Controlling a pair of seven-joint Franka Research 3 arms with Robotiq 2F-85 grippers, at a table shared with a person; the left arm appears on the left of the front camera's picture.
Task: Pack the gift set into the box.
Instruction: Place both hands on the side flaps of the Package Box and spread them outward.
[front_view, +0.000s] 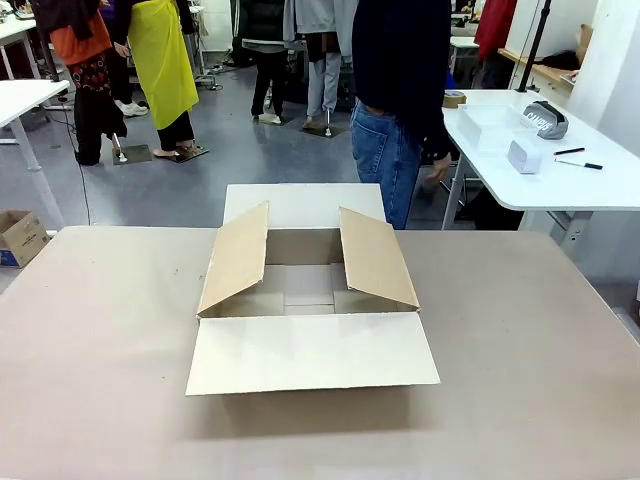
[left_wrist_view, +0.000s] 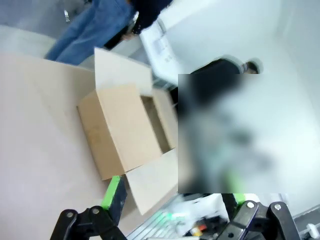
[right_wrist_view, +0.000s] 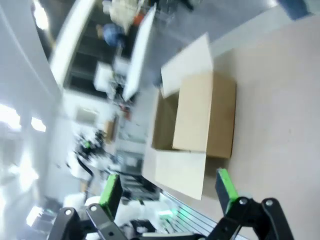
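The box (front_view: 305, 290) stands open in the middle of the brown table (front_view: 100, 340), its four flaps spread and its inside bare. The gift set's parts lie on a white side table (front_view: 540, 185) at the far right: a pale tray (front_view: 487, 126), a small white box (front_view: 524, 156), a grey pouch (front_view: 546, 119) and a black pen (front_view: 579, 164). A person (front_view: 400, 100) in a dark top and jeans stands behind the box, turned toward that side table. My left gripper (left_wrist_view: 172, 200) hangs open high up on the near side of the box (left_wrist_view: 125, 130). My right gripper (right_wrist_view: 167, 192) is open too, with the box (right_wrist_view: 205, 112) beyond it.
A small printed brown carton (front_view: 20, 237) sits on the floor at the left. Another white table (front_view: 25, 95) stands at the far left. People stand farther back in the room. Broad bare tabletop lies on both sides of the box and in front of it.
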